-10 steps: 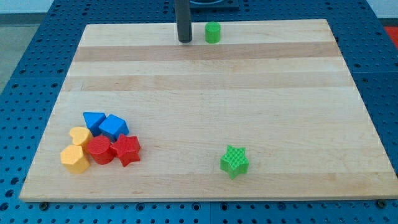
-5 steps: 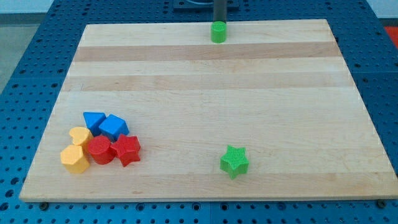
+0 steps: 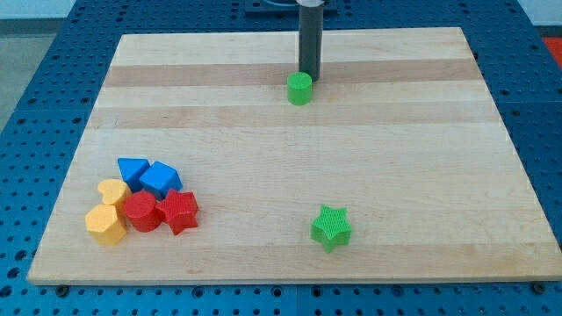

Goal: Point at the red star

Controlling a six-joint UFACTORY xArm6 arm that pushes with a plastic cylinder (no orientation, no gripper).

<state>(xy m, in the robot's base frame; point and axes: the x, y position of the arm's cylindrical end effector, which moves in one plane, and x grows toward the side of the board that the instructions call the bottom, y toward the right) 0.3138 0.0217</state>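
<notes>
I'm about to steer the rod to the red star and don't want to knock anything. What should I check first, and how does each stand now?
1. Red star in view: ok, in the cluster at the view's lower left.
2. My tip near the star: not ok, it is far off at the view's top.
3. Tip clear of blocks: not ok, it sits right behind the green cylinder; contact cannot tell.
4. Straight path to the star free: not ok, the green cylinder is in the way.
5. Star free to approach: not ok on its left, where the red cylinder touches it; its right side is open.
6. Green star off the path: ok.
</notes>
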